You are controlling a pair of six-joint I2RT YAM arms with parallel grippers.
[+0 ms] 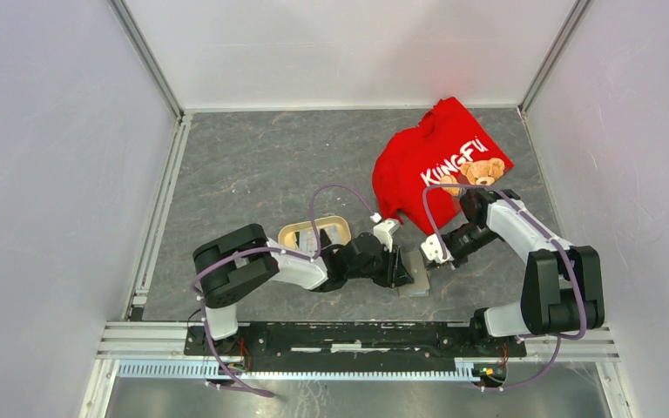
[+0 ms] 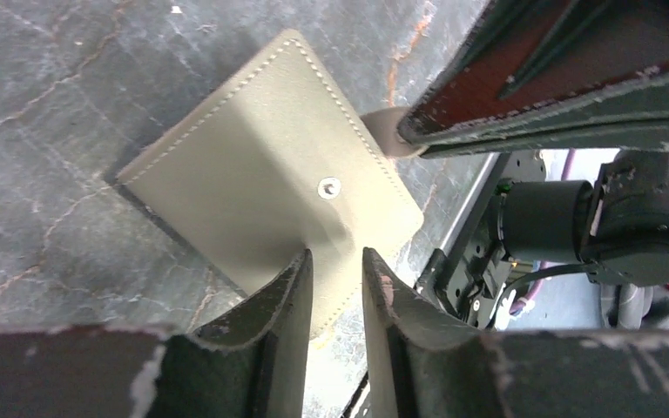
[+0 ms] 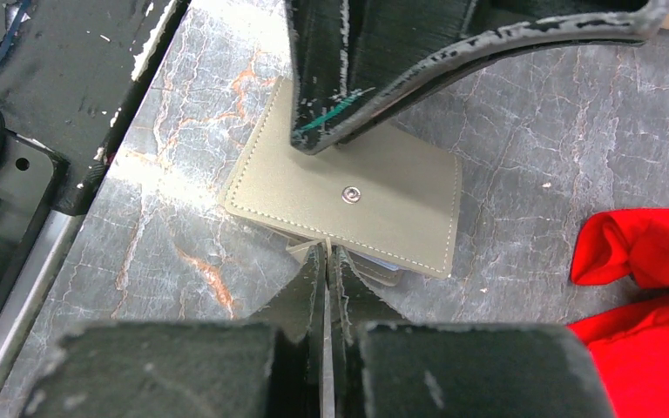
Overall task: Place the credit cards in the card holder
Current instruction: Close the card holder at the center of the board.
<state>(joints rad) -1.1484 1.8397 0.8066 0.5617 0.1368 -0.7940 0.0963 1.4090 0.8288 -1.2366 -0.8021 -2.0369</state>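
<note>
The card holder (image 1: 416,280) lies closed on the table between my grippers, a grey-green stitched square with a metal snap (image 2: 328,186). It shows near the middle of the left wrist view (image 2: 261,174) and the right wrist view (image 3: 375,192). My left gripper (image 1: 398,268) points down at it, jaws a narrow gap apart, with the fingertips (image 2: 300,266) at the cover's near edge. My right gripper (image 1: 425,266) is shut on the holder's thin tab (image 3: 327,248). A pale sliver (image 3: 383,264) shows under the cover. No credit card is clearly in view.
A red shirt (image 1: 440,161) with a bear print lies at the back right, close to the right arm, and shows in the right wrist view (image 3: 645,287). A beige oval tray (image 1: 289,233) sits behind the left arm. The metal base rail (image 1: 357,335) runs just in front of the holder.
</note>
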